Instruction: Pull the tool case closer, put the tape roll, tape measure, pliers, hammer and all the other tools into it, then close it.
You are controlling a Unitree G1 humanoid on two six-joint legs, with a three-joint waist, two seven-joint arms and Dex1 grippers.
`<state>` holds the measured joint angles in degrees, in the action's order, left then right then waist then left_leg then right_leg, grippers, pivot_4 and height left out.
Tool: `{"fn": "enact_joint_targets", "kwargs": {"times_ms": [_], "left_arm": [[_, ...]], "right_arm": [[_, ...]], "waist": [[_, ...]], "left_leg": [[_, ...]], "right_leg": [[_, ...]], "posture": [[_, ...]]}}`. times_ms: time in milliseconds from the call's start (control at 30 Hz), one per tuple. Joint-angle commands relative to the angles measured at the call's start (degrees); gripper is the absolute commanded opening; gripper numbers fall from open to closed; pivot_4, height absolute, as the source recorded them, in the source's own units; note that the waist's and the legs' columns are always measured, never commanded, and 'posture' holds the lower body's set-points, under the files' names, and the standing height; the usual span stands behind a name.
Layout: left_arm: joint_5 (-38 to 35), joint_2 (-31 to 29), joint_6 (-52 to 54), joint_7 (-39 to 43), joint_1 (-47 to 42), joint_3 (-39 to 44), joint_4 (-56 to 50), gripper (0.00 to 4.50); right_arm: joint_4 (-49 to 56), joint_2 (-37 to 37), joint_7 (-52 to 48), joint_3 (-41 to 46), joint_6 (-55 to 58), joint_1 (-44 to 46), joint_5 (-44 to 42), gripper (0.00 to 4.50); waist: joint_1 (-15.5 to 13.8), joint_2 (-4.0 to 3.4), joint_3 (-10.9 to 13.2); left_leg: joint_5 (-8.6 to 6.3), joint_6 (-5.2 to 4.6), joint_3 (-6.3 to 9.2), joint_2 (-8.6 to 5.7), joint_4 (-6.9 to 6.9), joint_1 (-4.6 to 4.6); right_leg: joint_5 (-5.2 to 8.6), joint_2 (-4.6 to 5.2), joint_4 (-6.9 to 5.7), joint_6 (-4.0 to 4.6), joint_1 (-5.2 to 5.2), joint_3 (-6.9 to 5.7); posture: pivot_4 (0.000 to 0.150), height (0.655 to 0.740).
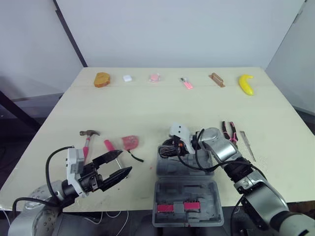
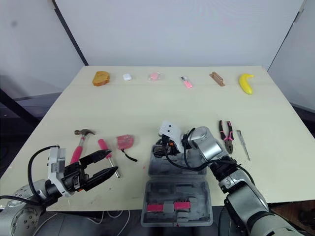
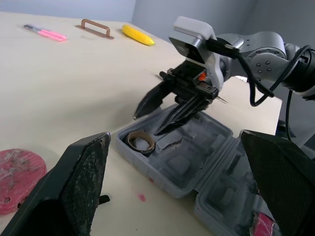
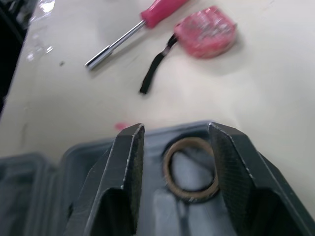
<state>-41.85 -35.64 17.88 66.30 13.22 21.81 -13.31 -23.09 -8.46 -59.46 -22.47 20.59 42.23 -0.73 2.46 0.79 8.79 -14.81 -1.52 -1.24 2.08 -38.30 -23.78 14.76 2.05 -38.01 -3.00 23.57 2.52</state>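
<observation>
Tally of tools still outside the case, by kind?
hammer: 1
screwdriver: 1
tape measure: 1
pliers: 1
grey pointed tool: 1
Total: 5

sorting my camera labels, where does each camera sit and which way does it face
Left eye view: on the head, facing forward and down over the table; both arms show, left gripper open.
Right eye view: beside it, same scene.
Left wrist view: on the left wrist, facing across the open tool case toward the right gripper; own gripper framing it.
Right wrist view: on the right wrist, facing down between its open fingers at the tape roll in the case.
Shared: both wrist views show the tape roll.
</observation>
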Motion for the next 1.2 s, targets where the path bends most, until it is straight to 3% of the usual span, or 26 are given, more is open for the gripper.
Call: {"fn": "enact_joint_targets", "kwargs": {"times_ms": [33,1100,1200], "left_arm": [[0.2,-0.8,-1.3,1.4,-0.6,0.2,0.8,4.50],[2.5,-0.3,-5.6,4.8,-2.1,-1.8,6.1,4.50],[2.5,-0.3,-5.8,4.9,-2.2,-2.1,6.3,4.50]], "right_arm": [[-0.1,0.9,0.9,0.8,-2.8,0.2,-0.7,2.01],[-8.6,2.3,2.1,0.6,-9.4,0.3,1.2,2.01],[-8.6,2.3,2.3,0.6,-9.8,0.2,1.3,1.20]], "waist": [[0.0,0.00,0.0],[-0.1,0.00,0.0],[0.0,0.00,0.0]], "left_leg": [[0.00,0.00,0.00,0.00,0.00,0.00],[0.00,0.00,0.00,0.01,-0.01,0.00],[0.00,0.00,0.00,0.01,-0.01,0.00]], "right_leg": [[0.00,0.00,0.01,0.00,0.00,0.00],[0.00,0.02,0.00,0.00,-0.01,0.00],[0.00,0.02,0.00,0.00,-0.01,0.00]], "posture": [[0.150,0.7400],[0.150,0.7400],[0.150,0.7400]]}}
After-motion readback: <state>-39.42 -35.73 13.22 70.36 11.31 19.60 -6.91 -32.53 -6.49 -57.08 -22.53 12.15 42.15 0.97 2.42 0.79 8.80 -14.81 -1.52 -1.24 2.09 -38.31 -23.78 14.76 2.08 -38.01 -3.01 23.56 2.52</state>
